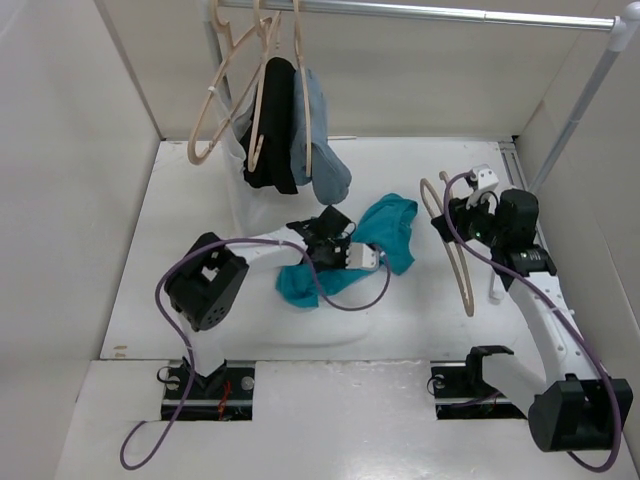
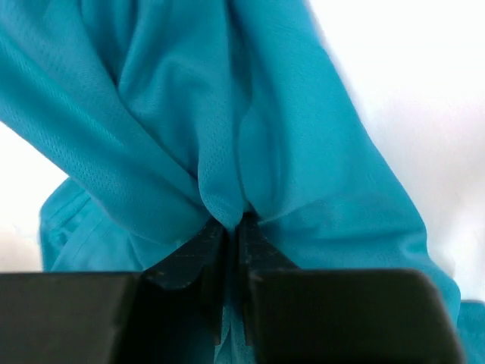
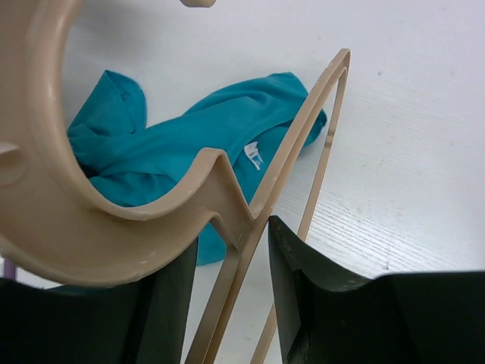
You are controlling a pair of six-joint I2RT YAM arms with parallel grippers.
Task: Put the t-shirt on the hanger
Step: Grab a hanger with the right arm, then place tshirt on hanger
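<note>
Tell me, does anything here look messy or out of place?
The t-shirt lies crumpled in a heap on the table, with one fold pinched in the left pincer. The right pincer holds the hanger at a tilt. Nothing looks torn or spilled.

the top view looks down from above and behind the arms, bases at its bottom edge, taking in the whole table (image 1: pixel 400 330) up to the rail (image 1: pixel 420 12) at the back. the left wrist view sits right behind the left gripper (image 2: pixel 231 225), so close that the t-shirt (image 2: pixel 227 114) fills nearly all of it. the right wrist view looks past the right gripper (image 3: pixel 231 246) and the hanger (image 3: pixel 98 235) across the table towards the same t-shirt, which all three views share.
</note>
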